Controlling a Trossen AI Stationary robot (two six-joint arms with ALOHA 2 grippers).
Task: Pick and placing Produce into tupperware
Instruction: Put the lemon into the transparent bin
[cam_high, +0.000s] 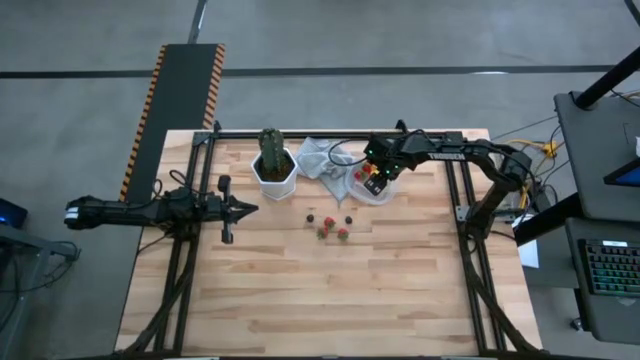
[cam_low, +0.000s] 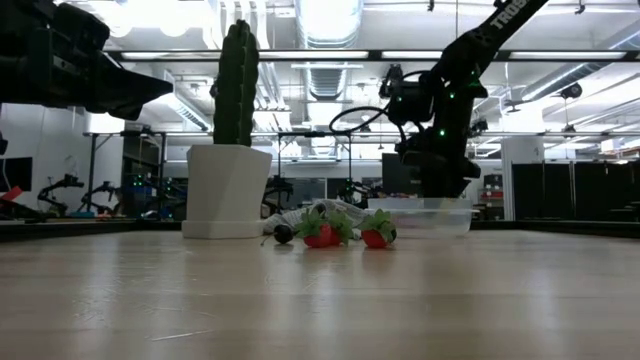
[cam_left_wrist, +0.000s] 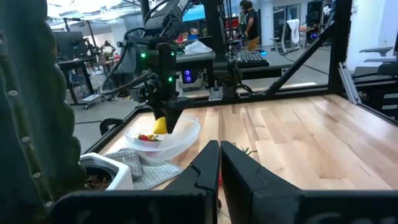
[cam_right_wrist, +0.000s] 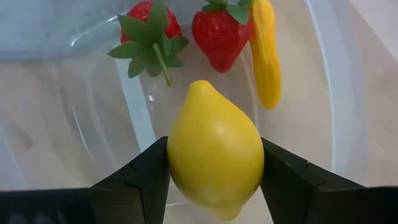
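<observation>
- The right gripper (cam_right_wrist: 214, 171) holds a yellow lemon (cam_right_wrist: 214, 158) clamped between its two fingers (cam_right_wrist: 140, 177), one pressing on each side of the fruit.
- The lemon hangs directly over the round clear container (cam_right_wrist: 329, 93), inside its rim as seen from the right wrist.
- Two red strawberries (cam_right_wrist: 217, 34) with green leaves and a long yellow piece (cam_right_wrist: 266, 56) already lie on the container's bottom, beyond the lemon.
- From above, the right gripper (cam_high: 378, 172) sits over the container (cam_high: 372, 187), which stands just beside the grey cloth (cam_high: 320, 160) at the table's far side.
- More produce lies loose on the wooden table (cam_high: 300, 290), near the container but apart from it: red strawberries (cam_high: 342, 234) and a few dark pieces (cam_high: 310, 214).
- The cactus (cam_high: 270, 148) in its white pot (cam_high: 274, 178) stands on the other side of the cloth.
- The left gripper (cam_high: 250, 209) waits at the table's left side, fingers closed together and empty, well apart from the produce.
</observation>
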